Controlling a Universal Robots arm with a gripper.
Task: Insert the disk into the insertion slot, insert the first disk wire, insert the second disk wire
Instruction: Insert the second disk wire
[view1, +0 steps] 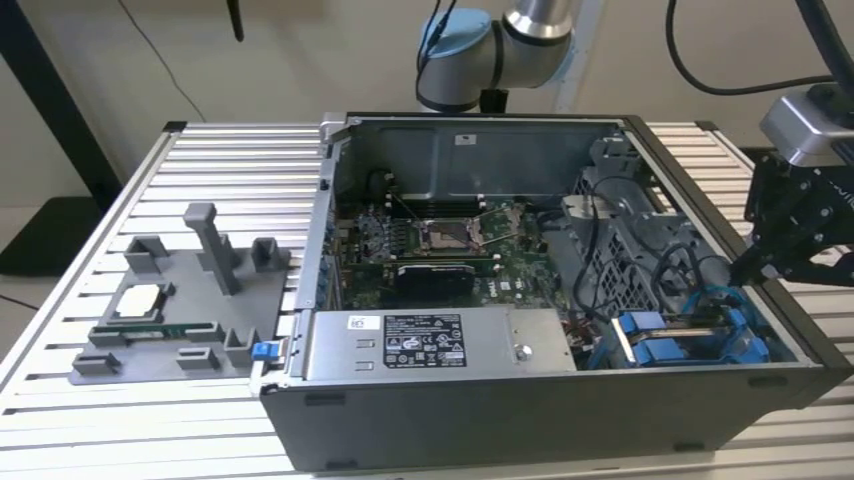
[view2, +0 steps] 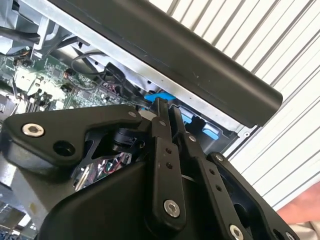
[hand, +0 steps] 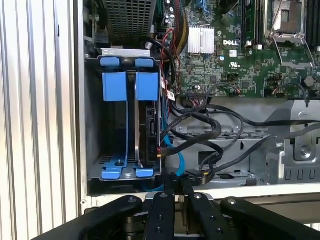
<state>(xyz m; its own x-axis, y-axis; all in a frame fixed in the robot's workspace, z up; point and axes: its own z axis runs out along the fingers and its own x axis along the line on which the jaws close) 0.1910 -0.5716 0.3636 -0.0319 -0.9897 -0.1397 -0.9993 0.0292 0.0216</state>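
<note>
We log the disk (hand: 148, 131) standing on edge in the insertion slot (hand: 115, 135) at a corner of the case (view1: 534, 430); it is probably stiff, weighty and shock-sensitive, best taken by its blue carrier tabs (hand: 146, 86), with the gripper (hand: 176, 181) jaws together beside the case wall.

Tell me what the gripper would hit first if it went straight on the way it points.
Probably the black cables beside the drive cage; the gripper points at them, though depth is unclear.
</note>
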